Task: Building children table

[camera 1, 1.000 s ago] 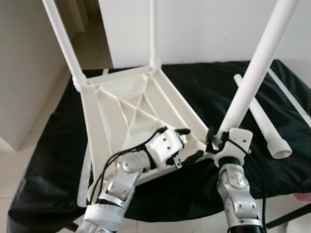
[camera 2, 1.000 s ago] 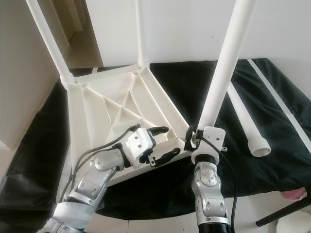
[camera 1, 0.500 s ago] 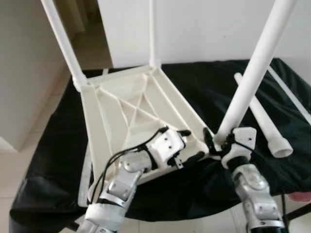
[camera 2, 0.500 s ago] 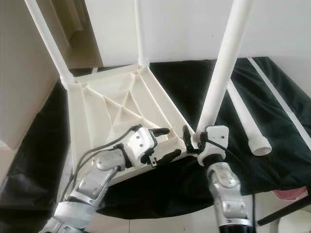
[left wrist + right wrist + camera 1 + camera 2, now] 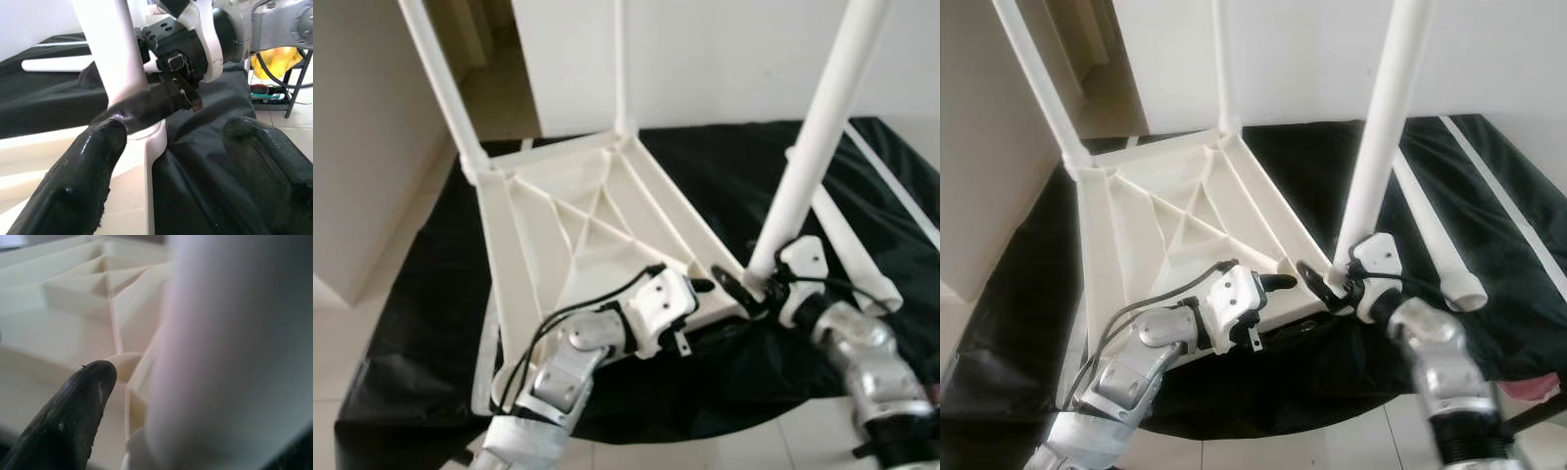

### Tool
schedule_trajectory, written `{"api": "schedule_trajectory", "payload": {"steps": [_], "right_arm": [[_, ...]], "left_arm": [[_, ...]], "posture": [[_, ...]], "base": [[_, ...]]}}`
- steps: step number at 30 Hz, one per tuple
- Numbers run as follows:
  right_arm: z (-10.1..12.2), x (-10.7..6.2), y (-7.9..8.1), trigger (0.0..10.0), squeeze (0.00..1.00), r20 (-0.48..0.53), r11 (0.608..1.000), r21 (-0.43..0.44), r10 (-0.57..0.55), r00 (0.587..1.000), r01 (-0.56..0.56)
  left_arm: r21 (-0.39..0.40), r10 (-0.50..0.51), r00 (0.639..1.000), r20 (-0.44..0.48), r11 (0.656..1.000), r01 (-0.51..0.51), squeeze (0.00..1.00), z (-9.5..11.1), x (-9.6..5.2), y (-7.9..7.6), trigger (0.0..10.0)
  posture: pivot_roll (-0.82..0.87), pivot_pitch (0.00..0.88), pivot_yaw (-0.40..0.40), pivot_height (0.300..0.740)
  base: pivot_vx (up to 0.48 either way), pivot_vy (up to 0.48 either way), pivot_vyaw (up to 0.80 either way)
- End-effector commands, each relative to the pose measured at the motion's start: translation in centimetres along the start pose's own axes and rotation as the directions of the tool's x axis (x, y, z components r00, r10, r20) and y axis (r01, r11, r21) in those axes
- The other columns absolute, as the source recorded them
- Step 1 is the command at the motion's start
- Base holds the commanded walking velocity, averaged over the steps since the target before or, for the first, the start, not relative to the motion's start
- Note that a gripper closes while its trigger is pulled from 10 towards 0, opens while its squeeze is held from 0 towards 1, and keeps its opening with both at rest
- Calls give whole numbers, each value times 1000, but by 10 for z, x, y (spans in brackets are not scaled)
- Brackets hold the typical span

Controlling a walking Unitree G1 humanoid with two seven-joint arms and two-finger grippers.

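A white plastic table top lies upside down on a black cloth. Two legs stand in its far corners. A third leg rises from the near right corner, and my right gripper is shut on its base; the right wrist view shows that leg beside one finger. My left gripper is open at the near rim just left of that corner, its fingers straddling the rim. A loose leg lies on the cloth to the right.
The black cloth covers a low surface that ends just before my arms. A thin white strip lies at the far right. Tiled floor and a white wall lie to the left. A dark metal stand is at the right.
My right forearm has swung out to the right while its gripper kept hold of the leg's base. My left gripper has slid along the near rim toward that corner.
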State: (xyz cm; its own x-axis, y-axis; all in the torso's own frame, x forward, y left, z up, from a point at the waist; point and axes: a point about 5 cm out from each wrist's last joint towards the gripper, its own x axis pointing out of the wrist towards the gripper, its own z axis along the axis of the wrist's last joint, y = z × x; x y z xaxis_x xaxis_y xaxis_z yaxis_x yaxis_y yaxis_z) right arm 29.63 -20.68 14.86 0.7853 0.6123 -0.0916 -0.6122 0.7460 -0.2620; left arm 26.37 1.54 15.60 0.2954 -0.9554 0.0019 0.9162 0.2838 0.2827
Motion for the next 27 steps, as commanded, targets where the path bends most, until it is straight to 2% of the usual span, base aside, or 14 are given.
{"api": "schedule_trajectory", "payload": {"steps": [1,4,5,7,8,10,11,15,21,22,26,27], "right_arm": [[-5,4,6,10000,0,-24,998,4,58,998,-58],[-5,7,0,10000,0,-54,995,-28,99,994,-100],[-6,8,-2,6667,0,-61,994,-33,106,992,-108],[-6,9,-3,6667,0,-66,993,-37,111,992,-113],[-6,10,-3,3569,0,-66,992,-35,117,991,-119],[-7,10,-4,3569,0,-64,991,-33,124,990,-126],[-7,10,-3,0,0,-63,990,-30,133,989,-135],[-10,9,-2,0,0,-69,988,-14,151,986,-152],[-19,4,6,0,0,-58,987,75,150,987,-145],[-21,4,8,10000,0,-52,987,104,125,991,-119],[-24,4,11,10000,0,-49,987,144,78,996,-70],[-25,5,12,10000,0,-45,986,165,21,999,-13]], "left_arm": [[-7,11,1000,-8,1000,-11,0,0,-2,1,10000],[-5,19,1000,-12,1000,-19,0,1,-3,2,10000],[-1,26,1000,-15,1000,-26,0,1,-4,3,10000],[1,30,999,-16,1000,-30,0,1,-4,3,10000],[1,33,999,-18,999,-33,0,1,-5,4,10000],[0,33,999,-20,999,-33,0,1,-5,4,10000],[-1,35,999,-21,999,-35,0,1,-5,4,10000],[-1,41,999,-23,999,-41,0,1,-6,4,10000],[1,44,999,-24,999,-44,0,2,-6,4,10000],[1,42,999,-23,999,-42,0,2,-5,4,10000],[-1,39,999,-22,999,-39,0,2,-5,3,10000],[-1,38,999,-21,999,-38,0,2,-4,3,10000]], "posture": [[-62,26,37,740],[-54,25,31,740],[-47,23,25,740],[-45,21,25,740],[-45,21,25,740],[-41,21,22,740],[-39,19,22,740],[-39,19,23,740],[-50,21,27,740],[-55,24,27,740],[-63,27,28,740],[-65,28,28,740]], "base": [[0,0,0],[0,0,0],[0,0,0],[0,0,0],[0,0,0],[0,0,0],[0,0,0],[0,0,0],[0,0,0],[0,0,0],[0,0,0],[0,0,0]]}}
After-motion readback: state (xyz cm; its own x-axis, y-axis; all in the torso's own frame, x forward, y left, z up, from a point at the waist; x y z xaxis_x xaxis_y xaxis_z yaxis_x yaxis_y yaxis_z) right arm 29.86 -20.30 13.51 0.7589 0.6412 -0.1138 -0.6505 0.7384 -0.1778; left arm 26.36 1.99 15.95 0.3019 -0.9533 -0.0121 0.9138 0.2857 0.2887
